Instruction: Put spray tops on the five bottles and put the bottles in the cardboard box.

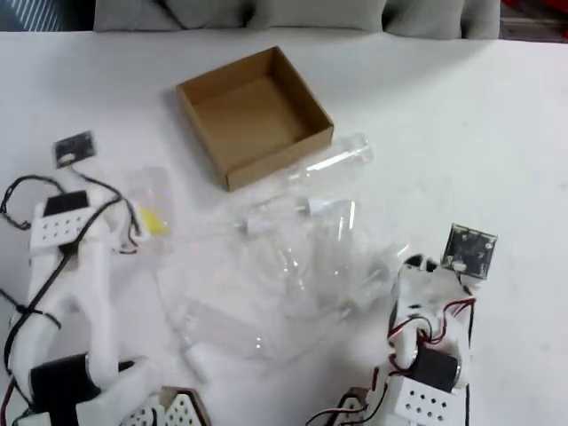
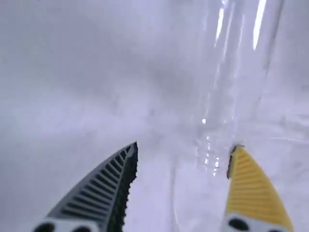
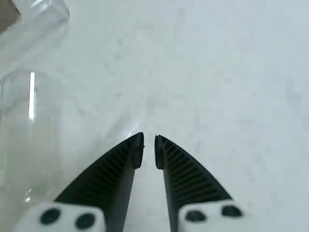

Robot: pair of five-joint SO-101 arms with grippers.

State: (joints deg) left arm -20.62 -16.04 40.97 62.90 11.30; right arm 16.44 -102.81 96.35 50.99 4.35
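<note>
I see my left gripper wide open, a clear bottle with its neck between the jaws, unclamped. My right gripper is nearly closed and empty over the desk. The cardboard box sits beyond.

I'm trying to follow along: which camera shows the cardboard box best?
The high view: the whole open box, nothing in it. The right wrist view catches a brown sliver, likely its corner; the left wrist view faces a bottle.

Left gripper jaws wide apart, one grey, one yellow; clear bottle end just beside yellow one, on desk.
</note>
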